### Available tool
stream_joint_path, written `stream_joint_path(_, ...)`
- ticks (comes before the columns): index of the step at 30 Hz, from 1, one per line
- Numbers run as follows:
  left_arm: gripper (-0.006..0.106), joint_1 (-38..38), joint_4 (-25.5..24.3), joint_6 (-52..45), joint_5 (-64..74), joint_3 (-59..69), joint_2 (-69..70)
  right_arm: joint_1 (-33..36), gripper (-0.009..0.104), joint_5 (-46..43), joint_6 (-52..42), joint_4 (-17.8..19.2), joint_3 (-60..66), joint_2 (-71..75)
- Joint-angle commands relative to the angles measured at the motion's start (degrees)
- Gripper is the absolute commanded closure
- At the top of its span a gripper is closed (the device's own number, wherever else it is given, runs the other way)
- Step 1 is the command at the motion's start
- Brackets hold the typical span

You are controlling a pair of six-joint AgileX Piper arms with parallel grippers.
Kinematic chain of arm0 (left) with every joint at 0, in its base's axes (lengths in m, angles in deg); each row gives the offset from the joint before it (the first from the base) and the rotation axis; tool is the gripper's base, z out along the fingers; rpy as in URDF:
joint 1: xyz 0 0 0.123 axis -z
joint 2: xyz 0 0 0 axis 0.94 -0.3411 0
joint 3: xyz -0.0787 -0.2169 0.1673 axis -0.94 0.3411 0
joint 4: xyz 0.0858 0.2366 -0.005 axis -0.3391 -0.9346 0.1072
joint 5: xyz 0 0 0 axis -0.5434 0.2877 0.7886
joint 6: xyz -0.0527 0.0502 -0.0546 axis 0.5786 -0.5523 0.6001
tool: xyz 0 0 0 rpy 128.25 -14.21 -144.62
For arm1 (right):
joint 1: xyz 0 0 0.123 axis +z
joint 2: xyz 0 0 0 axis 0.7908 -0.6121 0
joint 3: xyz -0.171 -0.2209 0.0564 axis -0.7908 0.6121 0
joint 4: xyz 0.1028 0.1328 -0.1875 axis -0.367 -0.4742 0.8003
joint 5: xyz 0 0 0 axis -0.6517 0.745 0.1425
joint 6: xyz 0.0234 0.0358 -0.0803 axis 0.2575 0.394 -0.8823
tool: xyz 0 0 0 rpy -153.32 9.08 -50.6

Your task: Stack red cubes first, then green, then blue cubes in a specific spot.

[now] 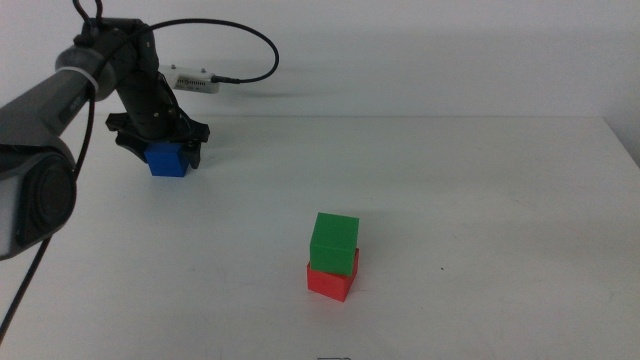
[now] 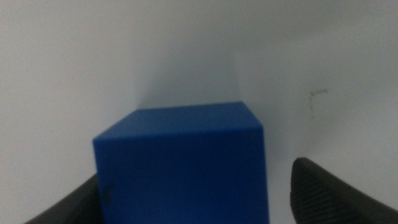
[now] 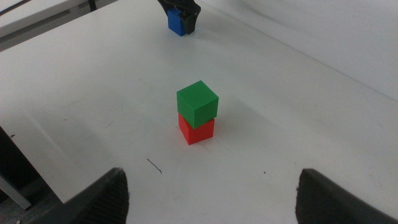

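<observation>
Your left claw (image 1: 166, 150) sits at ten o'clock on the desk (image 1: 480, 190), straddling the blue cube (image 1: 168, 160), with a gap showing on one side. At five o'clock, green (image 1: 334, 242) rests on red (image 1: 331, 279). Your right claw (image 3: 211, 193) hangs partly open, empty.

Middle view overlooks table (image 1: 480, 180), left wrist view close, perhaps blurred, right wrist farther back.

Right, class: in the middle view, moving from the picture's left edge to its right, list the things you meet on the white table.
Left hand with its dark jaws around the small deep blue matte cube → farther right, the small bright green matte cube stacked on the small bright red matte cube. The right hand is out of this view.
</observation>
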Motion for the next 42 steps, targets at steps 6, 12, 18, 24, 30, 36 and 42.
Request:
stream_joint_path(6, 0.039, -0.07, 0.24, 2.59, -3.98, -1.92, 3.77, -0.35, 0.016, -4.14, -0.73, 1.32, -1.44, -0.47)
stream_joint_path(12, 0.081, -2.12, 7.25, 4.47, -2.91, -1.92, 4.64, -0.35, 0.016, -4.14, -0.73, 1.32, -1.44, -0.47)
stream_joint_path(18, 0.102, -4.13, 14.65, -0.74, 4.54, -0.43, 8.61, -0.35, 0.016, -4.14, -0.73, 1.32, -1.44, -0.47)
stream_joint_path(24, 0.102, -0.40, 6.30, 5.03, -2.01, 17.97, 23.88, -0.35, 0.016, -4.14, -0.73, 1.32, -1.44, -0.47)
stream_joint_path(30, 0.102, 6.59, 1.76, 15.54, -17.29, 44.49, 44.96, -0.35, 0.016, -4.14, -0.73, 1.32, -1.44, -0.47)
stream_joint_path(36, 0.102, 18.74, -5.74, 26.23, -10.38, 47.35, 51.11, -0.35, 0.016, -4.14, -0.73, 1.32, -1.44, -0.47)
stream_joint_path(42, 0.102, 31.05, -10.56, 39.04, -9.38, 44.35, 48.69, -0.35, 0.016, -4.14, -0.73, 1.32, -1.44, -0.47)
